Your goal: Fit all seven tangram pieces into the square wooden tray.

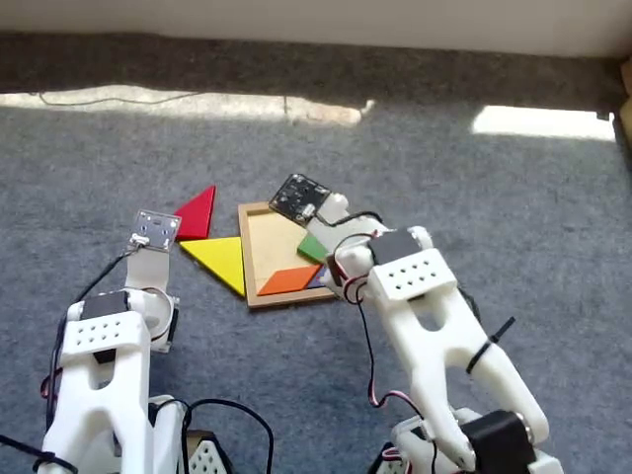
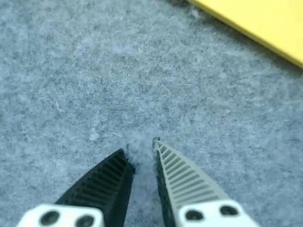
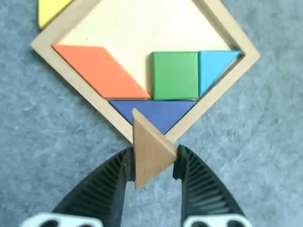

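The square wooden tray [image 3: 226, 29] holds an orange parallelogram [image 3: 99, 71], a green square [image 3: 174, 74], a light blue triangle [image 3: 213, 64] and a dark blue triangle [image 3: 156, 109]. My right gripper [image 3: 154, 150] hangs over the tray's near corner, shut on a small wood-coloured triangle [image 3: 150, 153] that is held flat. A red triangle [image 1: 197, 212] and a big yellow triangle [image 1: 222, 259] lie on the carpet left of the tray [image 1: 259, 212]. My left gripper [image 2: 141, 145] hovers low over bare carpet beside the yellow triangle [image 2: 265, 19], its fingers almost together with nothing between them.
Grey carpet lies all around the tray. The right arm [image 1: 415, 276] covers the tray's right side in the high view. A cable [image 1: 118, 97] runs along the far edge by the wall.
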